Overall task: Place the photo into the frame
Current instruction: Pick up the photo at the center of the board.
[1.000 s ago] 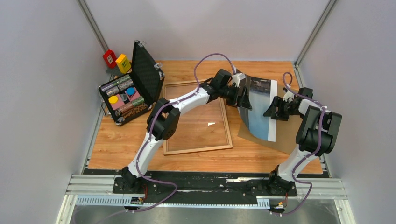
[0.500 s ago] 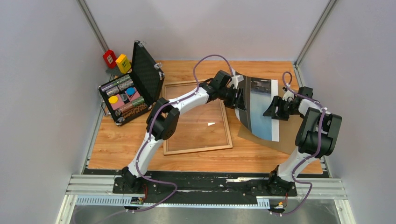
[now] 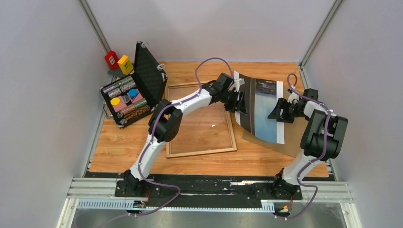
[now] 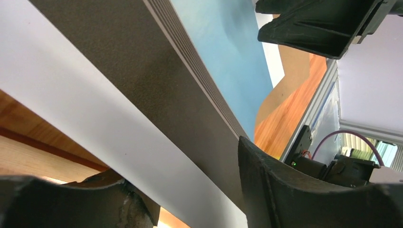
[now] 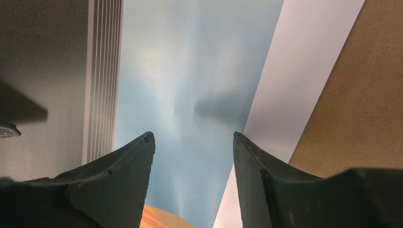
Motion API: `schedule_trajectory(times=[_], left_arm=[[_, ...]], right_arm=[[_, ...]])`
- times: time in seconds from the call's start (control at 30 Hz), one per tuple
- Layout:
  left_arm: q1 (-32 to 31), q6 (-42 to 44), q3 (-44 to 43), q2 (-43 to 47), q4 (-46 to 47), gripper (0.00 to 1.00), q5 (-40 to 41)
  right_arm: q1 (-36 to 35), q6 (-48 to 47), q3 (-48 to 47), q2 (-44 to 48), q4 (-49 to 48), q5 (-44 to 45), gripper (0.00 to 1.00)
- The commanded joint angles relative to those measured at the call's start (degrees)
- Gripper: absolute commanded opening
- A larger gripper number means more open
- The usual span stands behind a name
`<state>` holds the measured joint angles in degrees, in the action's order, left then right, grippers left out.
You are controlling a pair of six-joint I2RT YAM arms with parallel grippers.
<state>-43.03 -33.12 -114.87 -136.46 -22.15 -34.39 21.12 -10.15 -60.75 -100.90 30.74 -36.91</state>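
Top view: the photo (image 3: 260, 107) sits over the table's (image 3: 123, 142) right half, toward the far edge. Its left margin is raised and curled, and its right side lies on a brown board (image 3: 290, 142) by the right edge. The left gripper (image 3: 241, 102) is closing on that raised white margin; the left wrist view shows the paper between its still open fingers (image 4: 304, 194). The right gripper (image 3: 274, 114) hangs over the blue half, fingers spread, grasping nothing. The frame (image 3: 202, 152) lies flat mid-table, just left of the photo. A black case (image 3: 126, 102) stands open at the far left corner.
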Motion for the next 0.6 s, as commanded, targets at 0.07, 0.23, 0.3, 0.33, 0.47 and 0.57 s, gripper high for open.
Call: schedule_trajectory(times=[0.07, 0.23, 0.3, 0.33, 0.47, 0.57], left_arm=[[0.7, -0.6, 0.2, 0.2, -1.4, 0.53, 0.7], [1.1, -1.5, 0.7, -0.1, -1.6, 0.33, -0.1], [1.2, -2.0, 1.0, -0.2, -1.6, 0.24, -0.3], [1.2, -2.2, 1.1, -0.2, -1.6, 0.17, -0.5], [1.6, -4.1, 1.7, 0.3, -1.7, 0.00, -0.6], [1.9, -5.0, 2.1, 1.4, -1.8, 0.00, -0.7]], right_arm=[[-0.5, -0.2, 0.4, 2.2, -0.4, 0.0, 0.60], [-0.6, -0.2, 0.5, 2.2, -0.5, 0.1, 0.60], [-0.7, -0.3, 0.5, 2.4, -0.6, 0.1, 0.60], [-0.9, -0.3, 0.5, 2.8, -0.7, -0.2, 0.60], [-1.0, -0.8, 1.0, 5.4, -1.6, -2.8, 0.62], [-1.6, -1.2, 1.4, 8.6, -2.4, -5.0, 0.67]])
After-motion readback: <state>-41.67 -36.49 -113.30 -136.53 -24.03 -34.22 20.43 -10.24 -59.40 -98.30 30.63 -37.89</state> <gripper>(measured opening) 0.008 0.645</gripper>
